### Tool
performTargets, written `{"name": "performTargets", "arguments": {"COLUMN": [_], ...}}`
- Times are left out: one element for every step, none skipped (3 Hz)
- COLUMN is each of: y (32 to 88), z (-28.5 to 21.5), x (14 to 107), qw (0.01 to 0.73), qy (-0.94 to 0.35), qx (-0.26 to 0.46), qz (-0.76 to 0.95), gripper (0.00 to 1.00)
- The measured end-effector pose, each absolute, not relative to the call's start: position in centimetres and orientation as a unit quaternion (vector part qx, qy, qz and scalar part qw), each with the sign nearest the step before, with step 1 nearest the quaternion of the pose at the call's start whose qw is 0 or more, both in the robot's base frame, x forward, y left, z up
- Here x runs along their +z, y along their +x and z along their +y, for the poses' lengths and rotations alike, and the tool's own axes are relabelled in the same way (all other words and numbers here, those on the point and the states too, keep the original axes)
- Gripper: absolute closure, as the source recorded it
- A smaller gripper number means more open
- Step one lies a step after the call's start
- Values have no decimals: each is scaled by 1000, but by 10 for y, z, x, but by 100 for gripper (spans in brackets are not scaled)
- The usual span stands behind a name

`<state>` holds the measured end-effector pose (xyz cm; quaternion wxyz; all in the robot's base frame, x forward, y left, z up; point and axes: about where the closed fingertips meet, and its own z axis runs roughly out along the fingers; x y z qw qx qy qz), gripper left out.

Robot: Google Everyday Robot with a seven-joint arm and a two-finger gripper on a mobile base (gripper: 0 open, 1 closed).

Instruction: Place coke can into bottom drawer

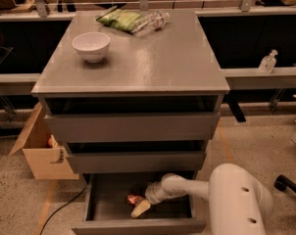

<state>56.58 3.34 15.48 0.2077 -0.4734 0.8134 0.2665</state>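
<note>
We see the gripper (140, 207) down inside the open bottom drawer (108, 202). The coke can (134, 199) sits on the drawer floor, right against its tip. We cannot tell whether it grips the can.

The bottom drawer (138, 225) stands pulled open. The red coke can (134, 199) lies inside, against the claw (138, 204).
</note>
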Motion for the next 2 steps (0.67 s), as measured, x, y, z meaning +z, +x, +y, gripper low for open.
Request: {"name": "performTargets", "arguments": {"y": [568, 574], "z": [18, -4], "x": [163, 172], "qw": [221, 239], "qy": [-462, -443], "qx": [270, 267], "qz": [816, 822], "gripper": [0, 0]}}
